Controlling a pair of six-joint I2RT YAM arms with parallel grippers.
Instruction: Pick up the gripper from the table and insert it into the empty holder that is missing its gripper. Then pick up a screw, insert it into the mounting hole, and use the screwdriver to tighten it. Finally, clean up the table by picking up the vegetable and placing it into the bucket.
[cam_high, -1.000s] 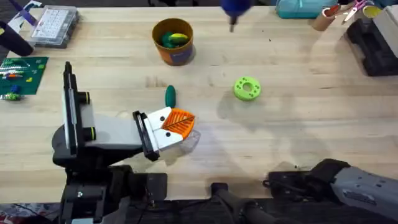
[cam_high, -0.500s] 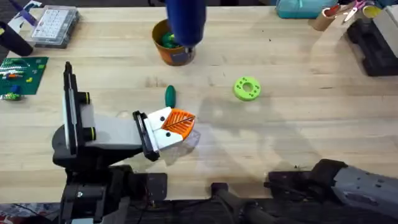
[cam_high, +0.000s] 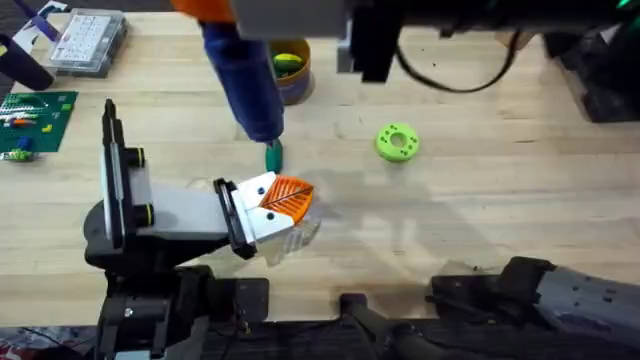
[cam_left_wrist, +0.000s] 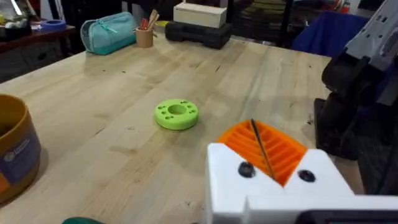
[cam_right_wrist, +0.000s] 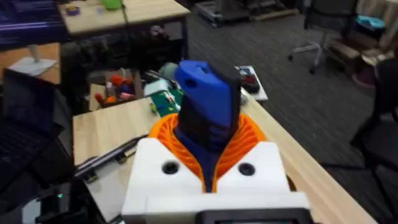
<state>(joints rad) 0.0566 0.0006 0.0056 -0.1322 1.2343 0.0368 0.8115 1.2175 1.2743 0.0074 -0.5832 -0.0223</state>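
Screwdriver (cam_high: 245, 85): blue, clamped between the right gripper (cam_right_wrist: 208, 155)'s orange ribbed fingers (cam_right_wrist: 249, 134), angled down, tip just above the dark green vegetable (cam_high: 273, 156). Small orange gripper (cam_high: 288, 196): seated on the white holder (cam_high: 190, 215). Orange bucket (cam_high: 292, 72): behind the screwdriver. Green ring disc (cam_high: 398, 142): to the right. Left gripper: closed.

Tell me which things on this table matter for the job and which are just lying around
Part of the job:
blue cylindrical screwdriver, held in the right gripper
white wedge-shaped holder
orange ribbed gripper finger
dark green toy vegetable
round orange bucket
light green ring disc

Lying about:
clear parts box
green circuit board
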